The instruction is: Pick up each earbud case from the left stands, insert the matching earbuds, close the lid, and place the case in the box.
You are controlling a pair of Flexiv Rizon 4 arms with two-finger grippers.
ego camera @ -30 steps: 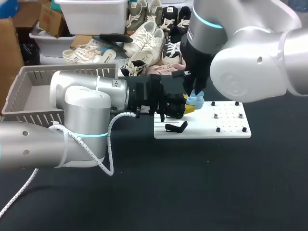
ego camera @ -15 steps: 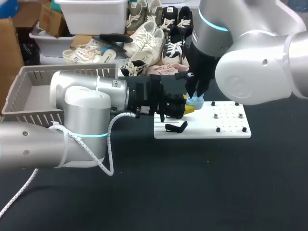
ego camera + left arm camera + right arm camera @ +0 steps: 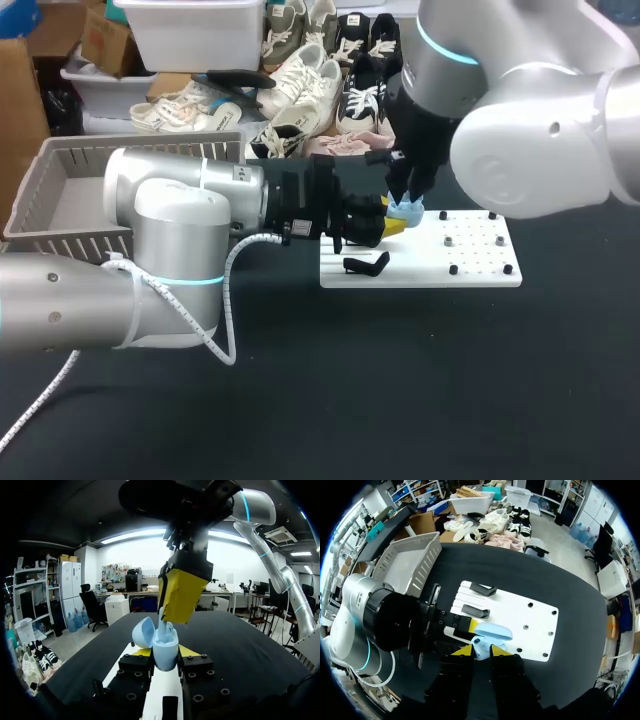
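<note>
Our black desk [image 3: 400, 400], our grey box [image 3: 80, 200] at its left rear, white stand board [image 3: 470, 265] mid-desk, above it our left gripper [image 3: 165, 652] clamped on the open light-blue earbud case [image 3: 490, 631], our right gripper [image 3: 481, 651] pinched on a light-blue earbud [image 3: 162, 624] set in the case

One light-blue earbud case [image 3: 165, 644] is counted, with one lid raised. Two arms are seen, the left arm [image 3: 170, 230] and the right arm [image 3: 540, 130], and one gripper is carried by each: the left gripper [image 3: 165, 654] and the right gripper [image 3: 481, 652]. One white board [image 3: 478, 255] is laid on the table [image 3: 400, 400]; six studs [image 3: 449, 241] are counted on its right half, and two black stands [image 3: 482, 589] at its left end. One grey slatted box [image 3: 60, 200] is placed at the far left.
</note>
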